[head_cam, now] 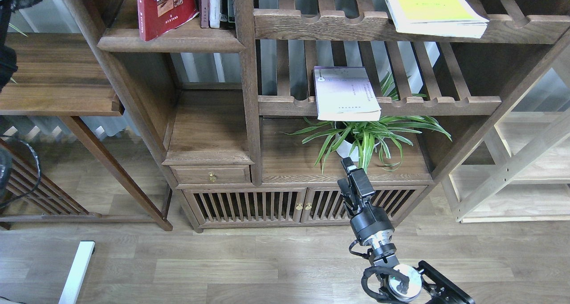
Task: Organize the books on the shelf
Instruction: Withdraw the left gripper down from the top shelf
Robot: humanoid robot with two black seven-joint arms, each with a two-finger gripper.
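Note:
The dark red book (164, 8) stands tilted on the solid dark-brown shelf (171, 41) at the top left, leaning towards the thin upright books (213, 3). The white-lavender book (345, 95) lies flat on the middle slatted rack and overhangs its front rail. The yellow-green book (432, 10) lies flat on the upper slatted rack. My right gripper (349, 175) hangs low in front of the cabinet, below the lavender book, holding nothing; its fingers cannot be told apart. Only a dark part of my left arm (6, 59) shows at the left edge; its gripper is out of view.
A potted spider plant (365, 137) stands under the middle rack, just behind my right gripper. A drawer with a brass knob (211, 175) and slatted cabinet doors (254, 206) are below. A wooden side table (58, 81) stands at the left, a pale shelf unit (525, 179) at the right.

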